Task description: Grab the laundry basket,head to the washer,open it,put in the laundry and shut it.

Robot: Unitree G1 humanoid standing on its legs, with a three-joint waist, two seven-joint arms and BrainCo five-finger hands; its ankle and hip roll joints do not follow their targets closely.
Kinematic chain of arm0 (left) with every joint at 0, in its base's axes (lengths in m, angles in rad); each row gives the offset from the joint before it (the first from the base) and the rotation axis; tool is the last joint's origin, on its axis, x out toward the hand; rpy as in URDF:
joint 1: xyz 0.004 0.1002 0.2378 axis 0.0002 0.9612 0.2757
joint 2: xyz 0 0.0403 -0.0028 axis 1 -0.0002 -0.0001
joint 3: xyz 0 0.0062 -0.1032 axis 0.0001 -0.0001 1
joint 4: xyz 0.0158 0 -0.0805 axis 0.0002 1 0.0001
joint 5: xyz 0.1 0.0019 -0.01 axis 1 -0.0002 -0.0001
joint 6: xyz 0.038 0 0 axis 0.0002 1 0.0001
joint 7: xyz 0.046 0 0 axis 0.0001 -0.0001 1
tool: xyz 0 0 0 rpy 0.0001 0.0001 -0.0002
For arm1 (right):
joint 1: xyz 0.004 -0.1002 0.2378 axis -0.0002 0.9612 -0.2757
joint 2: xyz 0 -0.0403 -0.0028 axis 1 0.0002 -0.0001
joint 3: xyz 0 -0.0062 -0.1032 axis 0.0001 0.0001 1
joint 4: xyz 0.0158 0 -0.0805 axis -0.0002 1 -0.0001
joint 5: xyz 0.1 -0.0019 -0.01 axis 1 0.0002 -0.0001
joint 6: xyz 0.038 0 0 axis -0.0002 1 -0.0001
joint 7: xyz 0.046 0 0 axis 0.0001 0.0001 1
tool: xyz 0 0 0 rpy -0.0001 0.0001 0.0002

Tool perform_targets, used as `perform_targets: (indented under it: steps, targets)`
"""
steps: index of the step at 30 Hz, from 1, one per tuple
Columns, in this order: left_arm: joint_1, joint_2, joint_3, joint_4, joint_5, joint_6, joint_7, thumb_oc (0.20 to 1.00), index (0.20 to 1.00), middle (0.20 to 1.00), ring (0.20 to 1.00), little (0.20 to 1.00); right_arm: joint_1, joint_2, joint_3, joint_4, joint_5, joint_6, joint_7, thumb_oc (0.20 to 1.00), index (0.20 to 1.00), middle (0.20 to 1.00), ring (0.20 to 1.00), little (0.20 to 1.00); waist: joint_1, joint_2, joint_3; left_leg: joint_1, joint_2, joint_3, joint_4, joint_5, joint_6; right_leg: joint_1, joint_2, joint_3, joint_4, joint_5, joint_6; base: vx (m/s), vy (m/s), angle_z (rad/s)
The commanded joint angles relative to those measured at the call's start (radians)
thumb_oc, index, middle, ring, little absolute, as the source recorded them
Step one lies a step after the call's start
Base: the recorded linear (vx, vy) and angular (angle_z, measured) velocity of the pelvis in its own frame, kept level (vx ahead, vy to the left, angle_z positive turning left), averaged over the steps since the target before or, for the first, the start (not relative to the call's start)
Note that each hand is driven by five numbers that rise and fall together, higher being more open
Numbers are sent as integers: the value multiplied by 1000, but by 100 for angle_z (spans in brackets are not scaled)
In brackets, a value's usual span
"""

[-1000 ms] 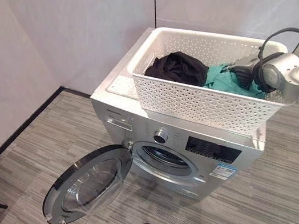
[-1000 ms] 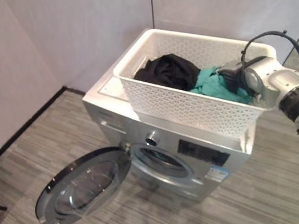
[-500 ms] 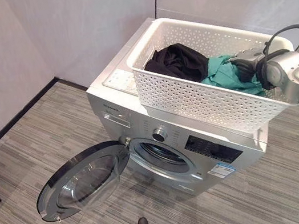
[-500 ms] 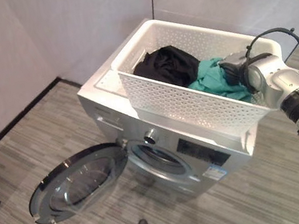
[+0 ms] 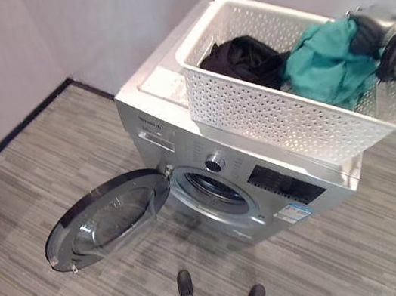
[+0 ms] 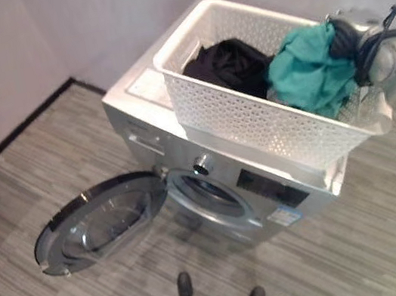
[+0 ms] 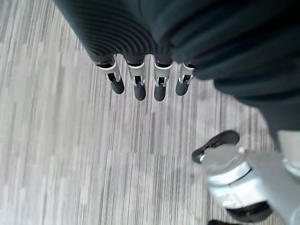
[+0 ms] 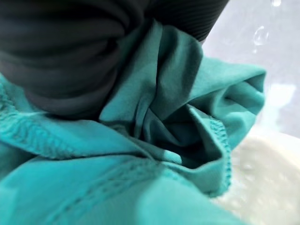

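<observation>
Step in hand: loading, i.e. getting laundry out of the basket (image 5: pixel 284 113) and into the washer (image 5: pixel 218 175). Basket grabbed, carried over and door opened all look done, judging by how things lie.

Basket sits on the washer's top, toward its right edge, right end overhanging a bit. Door (image 5: pixel 107 219) hangs wide open to the left of the drum opening (image 5: pixel 213 190), low over the floor (image 5: pixel 28 185).

Right hand (image 6: pixel 352 40) is at the basket's right end, up around rim level, with the teal cloth (image 5: pixel 327 64) bunched against it and raised above the rim. In the right wrist view the cloth (image 8: pixel 154 154) is gathered tight right under the dark cover, so I judge the hand has it pinched; fingers themselves are buried in fabric, though. Lower part of the cloth hangs down inside the basket. Black cloth (image 5: pixel 244 59) lies in the basket's mid-left part, untouched, apart from the hand.

Left hand (image 7: pixel 140 82) hangs idle, fingers straight and relaxed, holding nothing, over bare floor.

Next move needs: lift the teal cloth clear of the rim w/o snagging a trailing end on the perforated wall, swing it forward and down past the washer's front edge, then push it into the drum opening. Opening is low and faces front, so the robot prob. has to bend or squat. Watch that the lift doesn't drag the overhanging basket. Then black cloth, then shut door.
</observation>
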Motion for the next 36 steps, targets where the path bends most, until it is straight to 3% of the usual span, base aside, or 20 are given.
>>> perform_targets:
  steps: [1,7,15,16,20,22,23,28,32,36]
  targets:
    - [-8,34,7,9,-6,-5,9,1000,1000,1000,1000,1000,-133,-44,-12,-23,41,3,-50,200,200,200,200,200,5,-49,4,-34,0,33,83,-73,-20,9,-27,73,-19,20,38,25,-34,7]
    - [-16,37,4,2,0,-7,17,1000,1000,1000,1000,1000,-133,-24,-45,-63,31,-1,-87,200,200,200,200,200,15,-63,2,-27,1,26,98,-88,-19,23,-25,64,-16,14,37,31,-8,8]
    - [-14,28,-2,-5,9,-5,26,1000,1000,1000,1000,1000,-146,-2,-106,-74,33,6,-138,200,200,200,200,200,20,-48,-44,24,-12,24,61,-87,-16,58,-32,57,-24,13,46,51,11,2]
    - [-16,13,1,2,16,-2,33,1000,1000,1000,1000,1000,-142,23,-182,-100,41,9,-204,200,200,200,200,200,16,-40,-75,63,-15,31,29,-78,-14,83,-33,54,-32,12,51,104,-5,0]
    - [-17,6,1,3,16,2,40,1000,1000,1000,1000,1000,-139,46,-231,-118,63,5,-236,200,200,200,200,200,14,-40,-96,84,-11,31,0,-60,-17,95,-29,44,-24,4,51,22,-5,0]
    - [-24,0,-9,4,13,1,45,1000,1000,1000,1000,1000,-146,78,-262,-112,151,-11,-253,200,200,200,200,200,12,-39,-109,95,-10,30,-19,-50,-17,101,-27,40,-23,0,51,0,0,0]
    - [-32,-17,-33,7,-7,5,67,1000,1000,1000,1000,1000,-150,208,-383,-35,458,-68,-322,200,200,200,200,200,15,-33,-119,105,-11,30,-27,-44,-16,107,-24,40,-23,0,50,0,0,0]
    - [-36,-11,-35,1,-39,7,80,1000,1000,1000,1000,1000,-233,311,-382,-58,600,-99,-325,200,200,200,200,200,-3,-24,-146,112,-8,35,-61,-14,-25,106,-21,43,-25,5,52,-2,12,0]
    - [-41,-19,-39,19,-41,16,102,1000,1000,1000,1000,1000,-257,385,-437,-131,762,-184,-354,200,200,200,200,200,-12,-18,-167,125,-9,28,-64,-16,-25,124,-23,33,-18,4,51,28,17,0]
    - [-39,-22,-33,30,-35,18,117,1000,1000,1000,1000,1000,-251,431,-463,-201,825,-235,-372,200,200,200,200,200,-19,-11,-179,128,-12,41,-63,-5,-16,129,-33,15,-16,22,45,-12,26,1]
